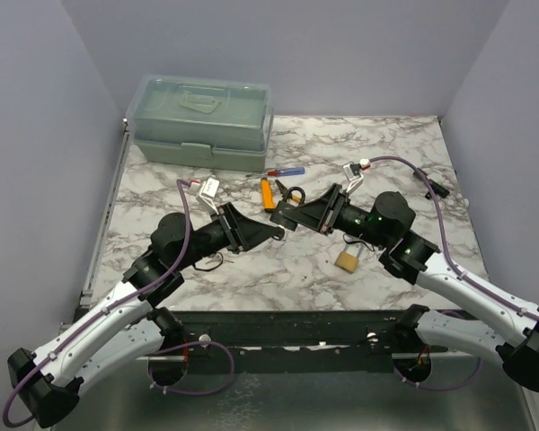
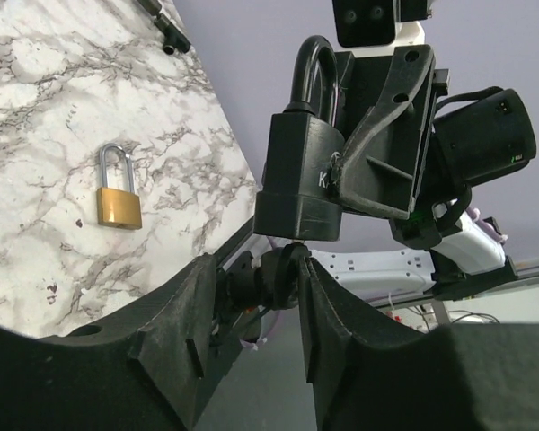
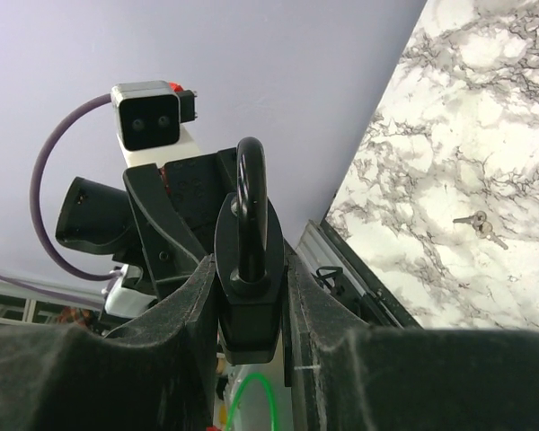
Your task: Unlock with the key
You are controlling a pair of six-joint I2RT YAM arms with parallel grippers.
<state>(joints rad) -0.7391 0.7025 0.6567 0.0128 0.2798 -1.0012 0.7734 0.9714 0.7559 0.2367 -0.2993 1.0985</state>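
Observation:
My right gripper (image 1: 289,215) is shut on a black padlock (image 3: 249,269) and holds it above the table, shackle pointing to the back of the table. In the left wrist view the padlock (image 2: 301,171) hangs upright between the right gripper's fingers (image 2: 386,135). My left gripper (image 2: 262,269) is closing on a black-headed key (image 2: 278,274), whose tip meets the padlock's underside. The key's blade is hidden. Both grippers meet at the table's middle, the left gripper (image 1: 277,232) just left of the right one.
A brass padlock (image 1: 347,260) lies on the marble table (image 1: 386,153) below the right gripper, also in the left wrist view (image 2: 119,202). Loose keys (image 3: 474,223) lie on the table. A green toolbox (image 1: 202,121) stands back left. An orange tool (image 1: 267,193) and a screwdriver (image 1: 285,171) lie behind the grippers.

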